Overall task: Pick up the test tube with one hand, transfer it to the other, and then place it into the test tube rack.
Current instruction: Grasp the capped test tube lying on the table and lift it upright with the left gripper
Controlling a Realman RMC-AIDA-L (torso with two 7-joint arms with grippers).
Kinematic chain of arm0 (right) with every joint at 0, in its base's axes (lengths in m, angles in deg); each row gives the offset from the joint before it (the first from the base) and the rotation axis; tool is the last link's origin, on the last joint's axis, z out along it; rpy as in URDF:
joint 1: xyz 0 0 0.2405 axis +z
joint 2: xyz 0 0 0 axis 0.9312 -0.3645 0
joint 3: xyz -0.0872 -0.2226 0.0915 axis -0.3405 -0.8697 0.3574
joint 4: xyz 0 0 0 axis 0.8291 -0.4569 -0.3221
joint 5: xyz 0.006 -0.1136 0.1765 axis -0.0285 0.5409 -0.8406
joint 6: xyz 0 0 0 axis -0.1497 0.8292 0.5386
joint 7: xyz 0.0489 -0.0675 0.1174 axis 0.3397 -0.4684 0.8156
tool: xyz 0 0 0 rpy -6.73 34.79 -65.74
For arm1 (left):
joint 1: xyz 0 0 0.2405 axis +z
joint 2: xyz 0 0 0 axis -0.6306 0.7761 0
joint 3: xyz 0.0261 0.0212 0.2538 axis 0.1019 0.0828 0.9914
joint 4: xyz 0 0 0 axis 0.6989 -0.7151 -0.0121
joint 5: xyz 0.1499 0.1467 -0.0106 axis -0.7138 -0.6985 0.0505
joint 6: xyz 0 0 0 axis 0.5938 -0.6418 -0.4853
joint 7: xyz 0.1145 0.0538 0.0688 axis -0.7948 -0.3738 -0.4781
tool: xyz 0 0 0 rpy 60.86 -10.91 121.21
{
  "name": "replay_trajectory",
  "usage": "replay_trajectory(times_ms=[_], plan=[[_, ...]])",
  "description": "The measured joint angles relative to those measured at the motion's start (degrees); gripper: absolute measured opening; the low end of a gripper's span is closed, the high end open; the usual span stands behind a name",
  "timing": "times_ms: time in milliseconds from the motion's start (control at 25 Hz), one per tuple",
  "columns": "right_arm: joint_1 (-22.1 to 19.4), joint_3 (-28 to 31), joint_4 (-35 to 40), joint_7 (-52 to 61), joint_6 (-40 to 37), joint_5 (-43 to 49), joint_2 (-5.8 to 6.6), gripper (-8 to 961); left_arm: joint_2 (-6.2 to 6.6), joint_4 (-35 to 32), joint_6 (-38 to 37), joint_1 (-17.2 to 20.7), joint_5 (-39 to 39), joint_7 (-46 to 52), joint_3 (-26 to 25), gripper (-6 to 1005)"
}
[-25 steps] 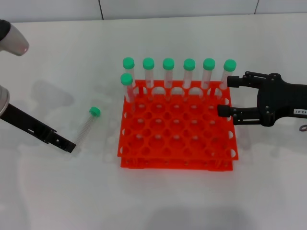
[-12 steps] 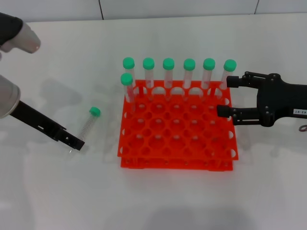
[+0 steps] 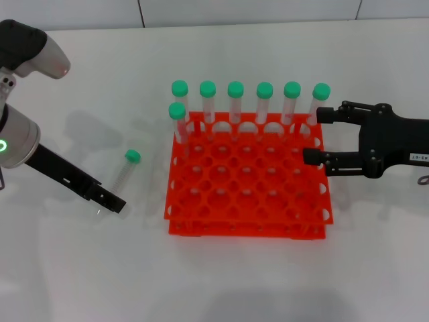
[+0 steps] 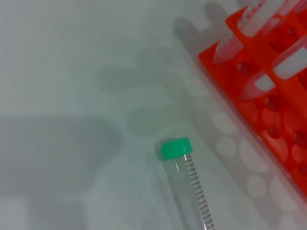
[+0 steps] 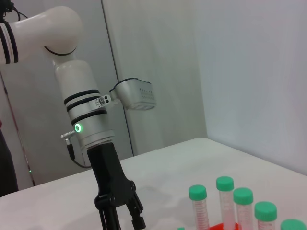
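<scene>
The test tube [image 3: 123,172], clear with a green cap, lies flat on the white table left of the orange-red test tube rack [image 3: 247,227]. In the left wrist view the test tube [image 4: 188,178] lies close below the camera, beside the rack [image 4: 283,158]. My left gripper [image 3: 114,203] hangs over the tube's lower part. From the right wrist view the left gripper [image 5: 123,221] has its fingers spread and nothing between them. My right gripper [image 3: 318,135], with a white label, stands open at the rack's right edge, holding nothing.
Several green-capped tubes [image 3: 235,100] stand upright in the rack's back row, and one more [image 3: 178,121] in the second row at its left end. The rightmost tube [image 3: 318,102] stands close to the right gripper's far finger. Bare table lies in front of the rack.
My left arm has swung in from the left edge, bringing its gripper rightward and closer to the lying tube. The right arm and the tubes have not moved.
</scene>
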Motion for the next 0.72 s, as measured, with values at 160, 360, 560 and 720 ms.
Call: replay_trajectory(times_ms=[160, 360, 560, 720], plan=[[0.0, 0.0, -0.02, 0.0, 0.0, 0.06, 0.0, 837, -0.08, 0.0, 0.11, 0.04, 0.08, -0.04, 0.26, 847], [0.0, 0.0, -0.21, -0.05, 0.05, 0.09, 0.0, 837, -0.09, 0.92, 0.18, -0.03, 0.09, -0.07, 0.47, 795], [0.0, 0.0, -0.65, -0.31, 0.12, 0.06, 0.0, 836, -0.08, 1.29, 0.51, -0.14, -0.26, -0.13, 0.64, 686], [0.0, 0.0, -0.74, -0.56, 0.12, -0.09, 0.0, 836, -0.05, 1.29, 0.69, -0.16, -0.31, -0.13, 0.65, 652]])
